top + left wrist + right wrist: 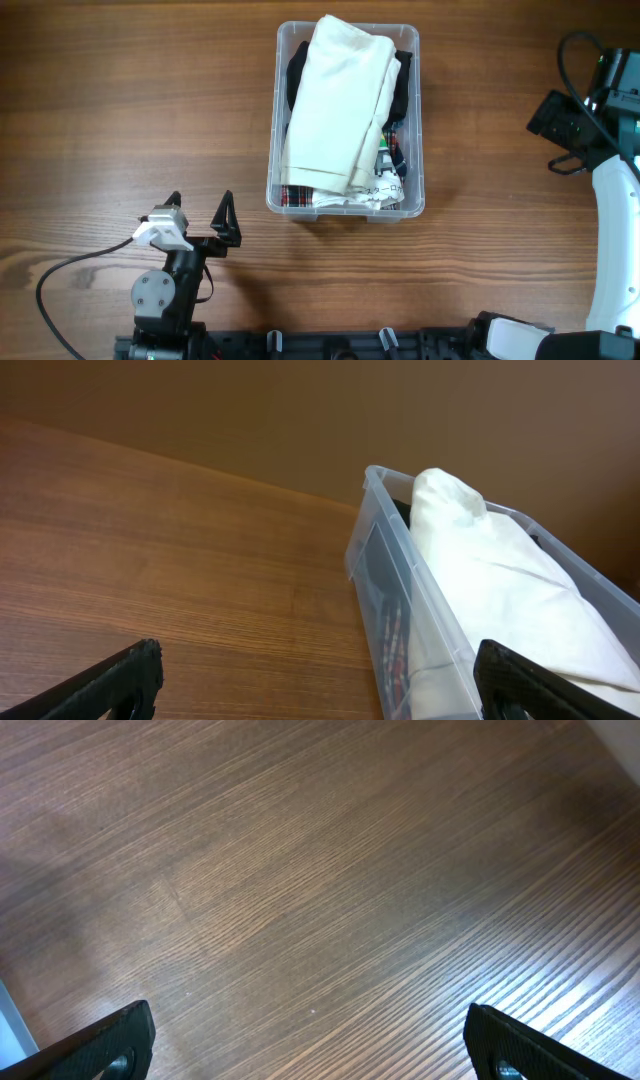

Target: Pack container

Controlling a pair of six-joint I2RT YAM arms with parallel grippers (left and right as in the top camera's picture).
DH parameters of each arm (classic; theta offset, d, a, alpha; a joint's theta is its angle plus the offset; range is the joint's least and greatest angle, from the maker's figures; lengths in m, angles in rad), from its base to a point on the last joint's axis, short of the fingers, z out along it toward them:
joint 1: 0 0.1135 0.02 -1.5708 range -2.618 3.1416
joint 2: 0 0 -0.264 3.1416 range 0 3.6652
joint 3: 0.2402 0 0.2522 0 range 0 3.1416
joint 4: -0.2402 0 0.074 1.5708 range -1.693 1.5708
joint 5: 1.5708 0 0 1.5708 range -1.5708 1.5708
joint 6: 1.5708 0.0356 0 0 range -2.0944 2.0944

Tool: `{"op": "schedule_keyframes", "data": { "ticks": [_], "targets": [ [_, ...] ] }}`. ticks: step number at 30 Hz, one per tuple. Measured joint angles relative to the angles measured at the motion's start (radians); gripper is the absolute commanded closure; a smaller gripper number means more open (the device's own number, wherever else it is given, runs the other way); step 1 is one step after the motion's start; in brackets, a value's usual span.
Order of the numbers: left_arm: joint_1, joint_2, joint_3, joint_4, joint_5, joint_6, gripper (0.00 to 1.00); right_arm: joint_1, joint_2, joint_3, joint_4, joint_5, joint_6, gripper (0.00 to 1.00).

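The container (276,120) is a clear plastic bin at the table's middle back. It holds a folded cream garment (340,100) on top, with dark and plaid clothes under it. In the left wrist view the container (385,530) stands ahead to the right with the cream garment (500,570) in it. My left gripper (200,215) is open and empty, near the front edge, left of and in front of the container. In its own view the left gripper (320,680) frames bare wood and, on the right, the container. My right gripper (310,1040) is open and empty over bare wood. The right arm (600,110) is at the far right edge.
The wooden table (120,110) surrounds the container. A black cable (70,275) loops by the left arm's base at the front left. The right arm's white link (615,250) stands along the right edge.
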Motion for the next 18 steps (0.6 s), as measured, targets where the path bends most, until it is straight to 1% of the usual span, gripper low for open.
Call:
{"op": "schedule_keyframes", "data": {
  "ticks": [10, 13, 16, 18],
  "targets": [
    [0.001, 0.000, 0.000, 0.000, 0.000, 0.000, 0.00, 0.000, 0.000, 0.000, 0.000, 0.000, 0.000, 0.00],
    [0.001, 0.000, 0.000, 0.000, -0.040, 0.014, 0.00, 0.000, 0.000, 0.000, 0.000, 0.000, 0.000, 0.00],
    [0.001, 0.002, 0.000, 0.000, -0.063, 0.097, 0.00, 0.000, 0.000, 0.000, 0.000, 0.000, 0.000, 0.00],
    [0.001, 0.022, 0.000, 0.000, -0.074, 0.203, 0.00, 0.000, 0.000, 0.000, 0.000, 0.000, 0.000, 0.00]
  ]
}}
